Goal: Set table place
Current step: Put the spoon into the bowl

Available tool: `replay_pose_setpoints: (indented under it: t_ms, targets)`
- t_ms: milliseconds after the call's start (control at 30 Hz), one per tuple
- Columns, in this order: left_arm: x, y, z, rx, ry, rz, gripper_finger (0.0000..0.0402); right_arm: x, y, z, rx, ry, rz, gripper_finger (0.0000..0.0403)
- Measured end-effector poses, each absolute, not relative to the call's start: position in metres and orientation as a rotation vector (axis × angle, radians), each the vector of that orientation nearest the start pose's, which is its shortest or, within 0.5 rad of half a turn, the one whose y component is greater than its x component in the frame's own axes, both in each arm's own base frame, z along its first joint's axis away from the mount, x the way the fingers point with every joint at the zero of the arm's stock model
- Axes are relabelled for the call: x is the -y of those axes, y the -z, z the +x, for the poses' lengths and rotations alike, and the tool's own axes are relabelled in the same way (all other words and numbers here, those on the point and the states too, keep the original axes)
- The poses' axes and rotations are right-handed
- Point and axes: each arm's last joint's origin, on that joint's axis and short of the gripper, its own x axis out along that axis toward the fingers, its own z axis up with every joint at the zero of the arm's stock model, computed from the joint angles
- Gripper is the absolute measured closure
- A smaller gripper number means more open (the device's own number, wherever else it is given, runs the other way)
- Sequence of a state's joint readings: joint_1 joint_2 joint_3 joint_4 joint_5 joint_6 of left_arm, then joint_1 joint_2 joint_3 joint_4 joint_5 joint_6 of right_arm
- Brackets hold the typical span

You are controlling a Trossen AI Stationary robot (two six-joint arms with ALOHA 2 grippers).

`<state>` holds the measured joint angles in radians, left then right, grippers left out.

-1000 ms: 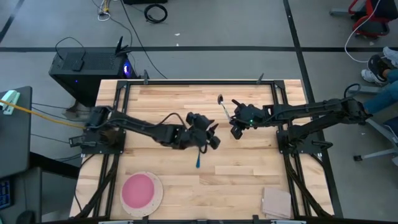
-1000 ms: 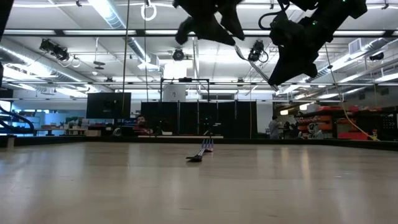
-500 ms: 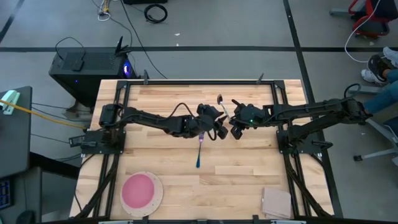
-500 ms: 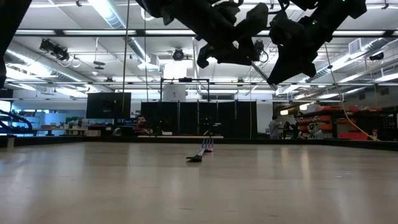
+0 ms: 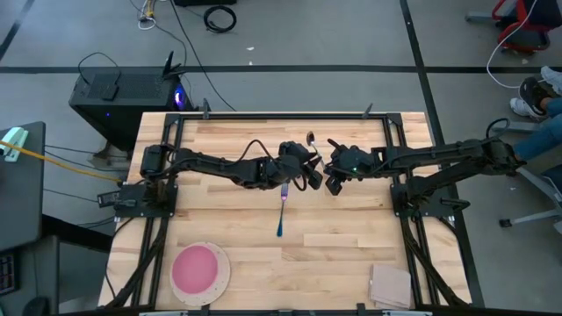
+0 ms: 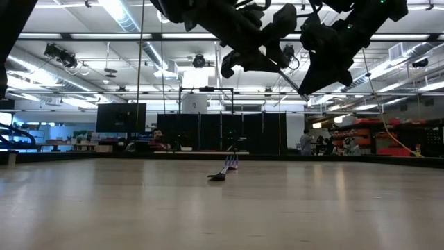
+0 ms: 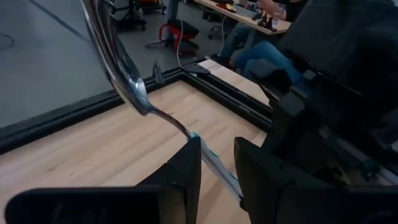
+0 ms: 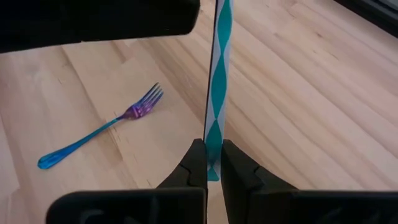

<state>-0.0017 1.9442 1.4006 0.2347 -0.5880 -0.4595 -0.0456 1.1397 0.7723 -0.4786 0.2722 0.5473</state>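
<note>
Left tool [image 5: 309,175] nudged nearer spoon [image 7: 127,78] (handle patterned).

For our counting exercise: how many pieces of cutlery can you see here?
2. A fork lies flat on the table; a spoon is held above it by the right gripper. Others may be hidden.

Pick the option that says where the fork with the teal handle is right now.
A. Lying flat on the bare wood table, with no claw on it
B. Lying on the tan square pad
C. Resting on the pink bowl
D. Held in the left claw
A: the fork lies flat on the table, free of both claws, while the right claw pinches the teal-patterned handle of the spoon above the table.
</note>
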Motion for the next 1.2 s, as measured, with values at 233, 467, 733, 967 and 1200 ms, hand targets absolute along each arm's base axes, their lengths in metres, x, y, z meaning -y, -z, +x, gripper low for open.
replay_pose_setpoints:
  t_ms: [233,467,733,967,1200]
  targets:
    - [-0.021,-0.243,0.445,-0.199,-0.582,-0.400,0.0302,0.018,-0.240,0.223,-0.746,0.509,0.393,0.0382]
    - [-0.022,-0.242,0.444,-0.204,-0.583,-0.414,0.0311,0.018,-0.242,0.221,-0.738,0.502,0.387,0.0382]
    - [-0.020,-0.241,0.444,-0.209,-0.587,-0.434,0.0319,0.018,-0.245,0.218,-0.731,0.495,0.376,0.0382]
    - [-0.015,-0.241,0.444,-0.213,-0.579,-0.432,0.0319,0.018,-0.245,0.218,-0.732,0.494,0.375,0.0382]
    - [-0.014,-0.238,0.443,-0.235,-0.585,-0.443,0.0326,0.017,-0.245,0.218,-0.734,0.493,0.376,0.0382]
